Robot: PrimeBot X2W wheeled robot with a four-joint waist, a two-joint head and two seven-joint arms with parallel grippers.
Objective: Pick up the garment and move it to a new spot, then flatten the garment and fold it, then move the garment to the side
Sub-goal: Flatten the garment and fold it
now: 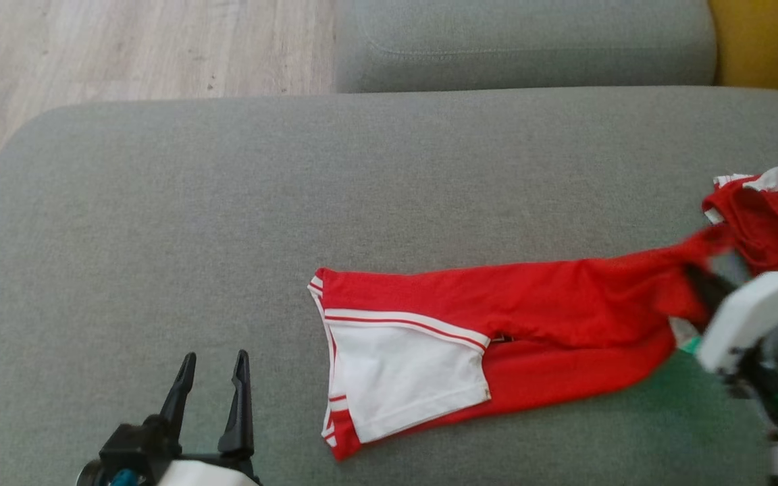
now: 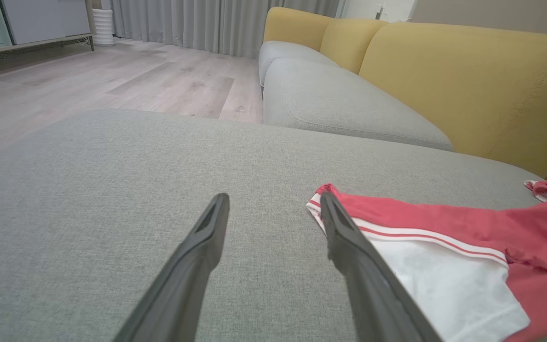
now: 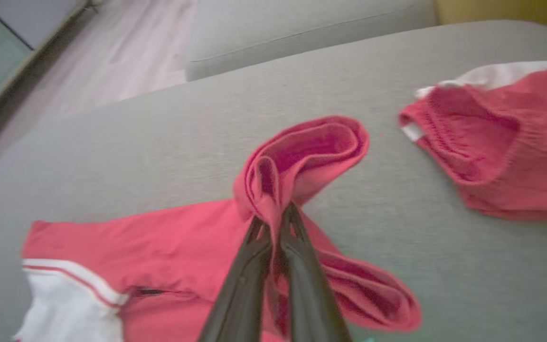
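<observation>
Big grey seat cushion [image 1: 193, 202] has its left half bare, with the rounded left edge meeting wood floor [image 1: 92, 47], another grey cushion [image 1: 524, 40] along the far edge and yellow backrest [image 2: 468, 80] far right. Red garment [image 1: 551, 304] with white panel lies stretched from cushion centre to the right side, right end lifted, a separate red garment bunched far right. Right gripper [image 3: 276, 216] pressed together, pinching a raised fold of red cloth near that end; left gripper [image 1: 216, 356] spread wide, empty, over bare cushion just left of the striped hem
</observation>
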